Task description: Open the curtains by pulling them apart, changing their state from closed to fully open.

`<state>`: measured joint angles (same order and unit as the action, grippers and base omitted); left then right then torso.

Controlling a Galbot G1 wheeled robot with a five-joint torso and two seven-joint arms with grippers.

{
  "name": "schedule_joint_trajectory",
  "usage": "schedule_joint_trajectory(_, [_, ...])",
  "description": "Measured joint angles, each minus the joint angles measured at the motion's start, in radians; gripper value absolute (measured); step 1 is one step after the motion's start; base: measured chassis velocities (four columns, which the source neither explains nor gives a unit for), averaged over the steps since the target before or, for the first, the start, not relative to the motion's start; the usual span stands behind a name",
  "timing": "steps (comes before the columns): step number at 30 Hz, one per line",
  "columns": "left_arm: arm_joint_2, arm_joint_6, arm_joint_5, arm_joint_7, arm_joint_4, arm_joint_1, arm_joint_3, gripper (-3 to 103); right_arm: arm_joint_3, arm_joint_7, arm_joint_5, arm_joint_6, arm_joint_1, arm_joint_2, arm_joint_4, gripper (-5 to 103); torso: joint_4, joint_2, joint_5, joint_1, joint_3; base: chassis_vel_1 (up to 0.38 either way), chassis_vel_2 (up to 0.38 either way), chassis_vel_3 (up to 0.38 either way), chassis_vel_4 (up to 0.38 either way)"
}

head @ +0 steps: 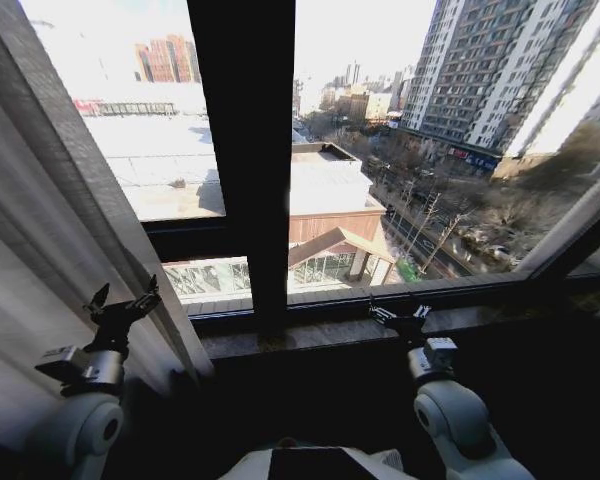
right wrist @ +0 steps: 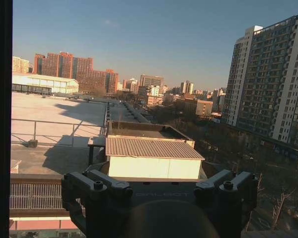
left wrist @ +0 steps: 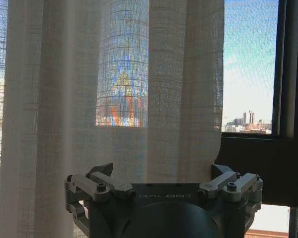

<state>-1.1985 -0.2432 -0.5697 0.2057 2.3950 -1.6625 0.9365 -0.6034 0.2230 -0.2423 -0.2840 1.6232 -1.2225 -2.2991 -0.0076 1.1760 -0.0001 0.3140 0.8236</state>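
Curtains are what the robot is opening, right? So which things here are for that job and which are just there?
For the job:
- the curtains, sheer white, drawn to the left of the window
- left gripper, open, close beside the curtain's edge
- right gripper, open, by the sill

Just there:
- dark window frame
- stone sill
- city buildings outside
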Motion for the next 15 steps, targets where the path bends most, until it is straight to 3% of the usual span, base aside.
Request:
schedule_joint_trajectory(7, [0.031,-0.006,-0.053,-0.085,-0.008,-0.016,0.063,102,-0.010,0.002,0.001,0.007,0.004,-0.012,-0.002,100,-0.0001,0.000,0.0004,0.000,0.000,0.000,0.000,0.000,0.000])
schedule_joint_trajectory(9, [0.038,-0.006,-0.081,-0.111,-0.008,-0.033,0.091,93,-0.011,0.002,0.008,0.018,0.006,-0.021,-0.002,100,0.0000,0.000,0.0003,0.000,0.000,0.000,0.000,0.000,0.000])
schedule_joint_trajectory(12, [0.045,-0.006,-0.106,-0.139,-0.008,-0.049,0.118,89,-0.011,0.003,0.013,0.021,0.008,-0.027,-0.002,100,0.0000,0.000,0.0002,0.000,0.000,0.000,0.000,0.000,0.000])
schedule_joint_trajectory(15, [0.057,-0.003,-0.127,-0.182,-0.019,-0.059,0.148,72,-0.009,0.003,0.016,0.022,0.009,-0.032,-0.002,100,0.0000,0.000,0.0002,0.000,0.000,0.000,0.000,0.000,0.000])
